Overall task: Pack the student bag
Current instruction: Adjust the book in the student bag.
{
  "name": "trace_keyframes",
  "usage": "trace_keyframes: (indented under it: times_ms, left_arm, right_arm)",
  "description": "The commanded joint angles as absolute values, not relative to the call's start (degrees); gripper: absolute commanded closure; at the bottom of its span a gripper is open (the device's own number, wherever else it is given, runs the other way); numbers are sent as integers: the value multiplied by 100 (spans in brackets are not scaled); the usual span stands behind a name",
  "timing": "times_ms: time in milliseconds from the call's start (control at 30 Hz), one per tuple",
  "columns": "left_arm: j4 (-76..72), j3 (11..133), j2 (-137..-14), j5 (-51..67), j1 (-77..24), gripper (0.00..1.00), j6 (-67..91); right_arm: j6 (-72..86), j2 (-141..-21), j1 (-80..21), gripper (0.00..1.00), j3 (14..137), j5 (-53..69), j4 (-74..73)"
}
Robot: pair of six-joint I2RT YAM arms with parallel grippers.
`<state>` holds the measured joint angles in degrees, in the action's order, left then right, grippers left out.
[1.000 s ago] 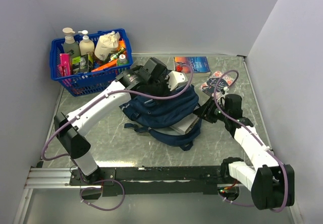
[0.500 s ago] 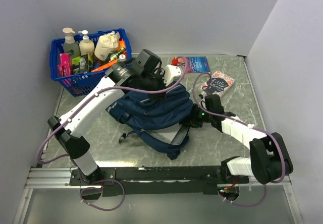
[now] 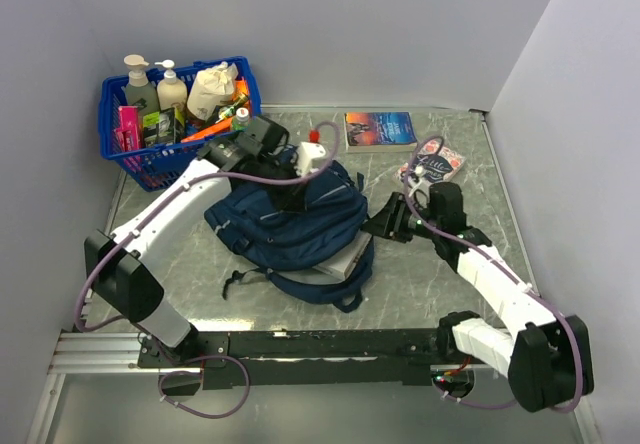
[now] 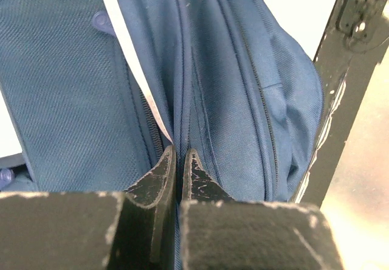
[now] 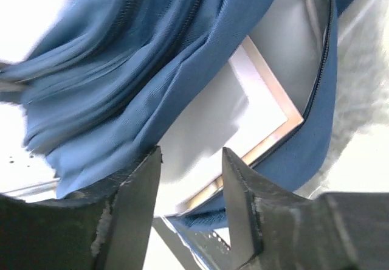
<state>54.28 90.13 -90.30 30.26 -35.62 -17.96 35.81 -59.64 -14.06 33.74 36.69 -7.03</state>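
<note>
Left gripper [image 4: 179, 155]: closed tight, its two dark fingers pinching a fold of navy fabric beside a zip line on top of the student bag [image 3: 285, 226]. Right gripper [image 5: 189, 157]: jaws apart with nothing between them, held just off the bag's right side and facing its open mouth.

The student bag lies slumped in the middle of the worktop [image 3: 430, 289], with its straps trailing toward the near edge. Its main compartment gapes at the right near side. Inside lies a flat white book [image 5: 243, 118] with a pale orange edge, partly sticking out of the opening.

In the far left corner stands a blue plastic basket [image 3: 160, 169]. It holds two pump bottles [image 3: 137, 79], a white pouch [image 3: 210, 89], a pink box [image 3: 128, 124] and some orange and green items too small to tell apart. A blue-covered book [image 3: 379, 129] lies by the far edge, right of the middle. A patterned book [image 3: 442, 161] lies nearer the right edge, partly behind the right arm.

Compared with half a second ago, the bag has shifted a little to the left with the left arm. The right gripper has pulled back from the bag's side. The blue-covered book, then partly hidden by the left wrist, now shows whole
</note>
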Motion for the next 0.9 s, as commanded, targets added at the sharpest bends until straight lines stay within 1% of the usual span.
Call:
trace_keyframes:
  times_ms: [0, 133, 300, 400, 433, 533, 567, 667, 700, 733, 867]
  left_arm:
    - [4684, 9096, -8420, 3577, -3033, 99, -1951]
    - [4816, 9333, -8236, 3586, -2918, 99, -1934]
    - [5018, 9659, -8121, 3858, -2900, 99, -1855]
    - [5089, 9861, -8077, 4007, -2892, 99, -1881]
    - [5115, 9887, -8051, 4060, -2900, 99, -1881]
    - [5159, 9940, -7955, 4174, -2900, 99, -1898]
    - [5168, 9949, -7937, 4279, -2900, 99, -1890]
    - [5212, 10089, -7893, 4342, -2970, 99, -1916]
    - [5229, 10229, -7893, 4255, -3040, 99, -1951]
    - [5299, 10317, -7893, 4150, -3267, 99, -1995]
    - [5221, 10643, -7866, 3622, -3928, 99, -1987]
  right_arm:
    - [3218, -5862, -959, 46, 3734, 4147, -815]
    - [3365, -5994, -940, 44, 3753, 4324, -582]
    - [3524, -6205, -941, 44, 3622, 3815, -343]
    - [3621, -6617, -1036, 44, 3621, 3920, -26]
    - [3612, -6844, -1246, 47, 3656, 3868, -18]
    - [3674, -7092, -1695, 48, 3744, 3797, 333]
    - [3674, -7136, -2027, 49, 3822, 3779, 395]
    - [3709, -7409, -2581, 53, 3990, 3744, 439]
    - [3735, -7461, -2662, 55, 3999, 3753, 492]
    - [3770, -7540, -2733, 59, 3990, 3762, 570]
    - [3832, -7576, -2777, 64, 3894, 3832, 1001]
